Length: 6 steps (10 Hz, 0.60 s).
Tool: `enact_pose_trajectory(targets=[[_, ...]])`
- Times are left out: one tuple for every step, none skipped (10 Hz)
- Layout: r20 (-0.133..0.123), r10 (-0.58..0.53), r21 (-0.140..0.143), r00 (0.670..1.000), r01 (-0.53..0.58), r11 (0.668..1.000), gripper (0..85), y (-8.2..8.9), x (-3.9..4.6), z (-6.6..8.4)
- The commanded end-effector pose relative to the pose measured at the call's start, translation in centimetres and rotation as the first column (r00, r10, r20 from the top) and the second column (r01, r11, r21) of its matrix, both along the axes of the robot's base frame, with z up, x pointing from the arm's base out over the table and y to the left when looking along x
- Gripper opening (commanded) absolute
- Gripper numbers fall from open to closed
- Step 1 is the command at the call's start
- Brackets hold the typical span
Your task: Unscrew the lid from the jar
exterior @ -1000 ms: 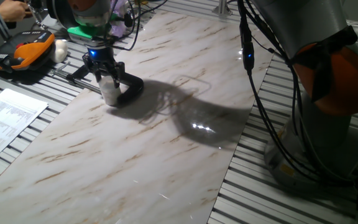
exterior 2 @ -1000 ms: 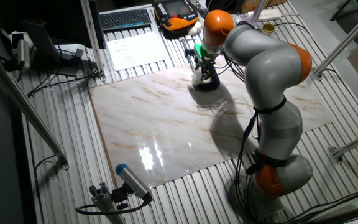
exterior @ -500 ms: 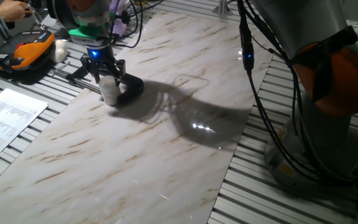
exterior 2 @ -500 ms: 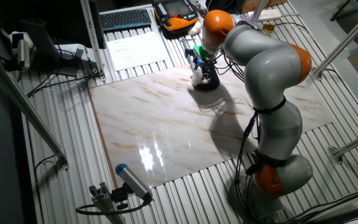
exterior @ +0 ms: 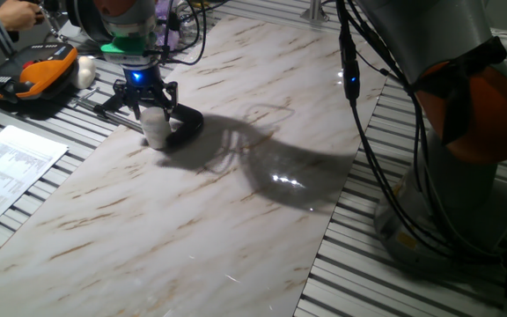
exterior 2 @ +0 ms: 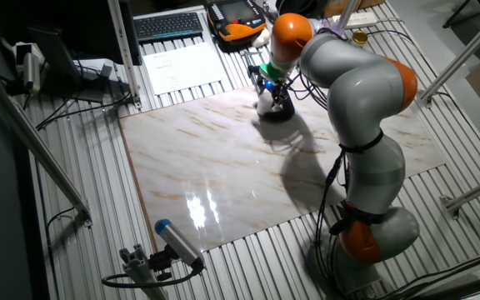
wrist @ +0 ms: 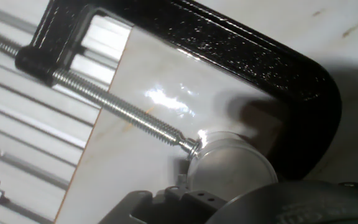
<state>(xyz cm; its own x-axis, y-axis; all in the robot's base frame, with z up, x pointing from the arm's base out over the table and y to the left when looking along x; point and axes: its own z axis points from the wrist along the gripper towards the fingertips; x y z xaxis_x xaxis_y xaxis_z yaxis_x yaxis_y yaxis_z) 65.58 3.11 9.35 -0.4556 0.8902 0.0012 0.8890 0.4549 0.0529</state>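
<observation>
One jar [exterior: 156, 131] stands near the middle of the far edge of your marble slab [exterior: 236, 202], held in a black C-clamp [wrist: 229, 56] whose threaded screw [wrist: 114, 106] presses against the jar's side in the hand view. Your gripper [exterior: 146, 107] is positioned directly above the jar, fingers pointing down around its top. From both fixed views you cannot tell whether the fingers are gripping the lid [wrist: 232, 163] or merely straddling it. The hand view shows the lid's rounded, translucent top, seated on the jar, with dark gripper housing crowding the lower edge. In the other fixed view the jar [exterior 2: 267, 103] sits beneath the gripper [exterior 2: 270, 87]. An orange-and-black handheld unit [exterior: 26, 75] lies off the slab, beside a printed sheet [exterior: 11, 167].
</observation>
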Motion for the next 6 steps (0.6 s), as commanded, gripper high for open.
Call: enact_pose_trajectory(targets=[[0.0,0.052,0.001,0.999,-0.052,0.999,34.0,0.01,0.0,0.0],[0.001,0.069,0.006,0.998,-0.069,0.998,34.0,0.01,0.01,-0.02],[0.003,0.083,0.01,0.997,-0.083,0.997,34.0,-0.01,0.0,-0.02],[0.005,0.104,0.01,0.995,-0.104,0.995,34.0,0.0,0.01,-0.02],[0.006,0.134,0.01,0.991,-0.135,0.991,34.0,0.0,0.01,-0.01],[0.007,0.163,0.008,0.987,-0.163,0.987,34.0,0.0,0.01,0.01]])
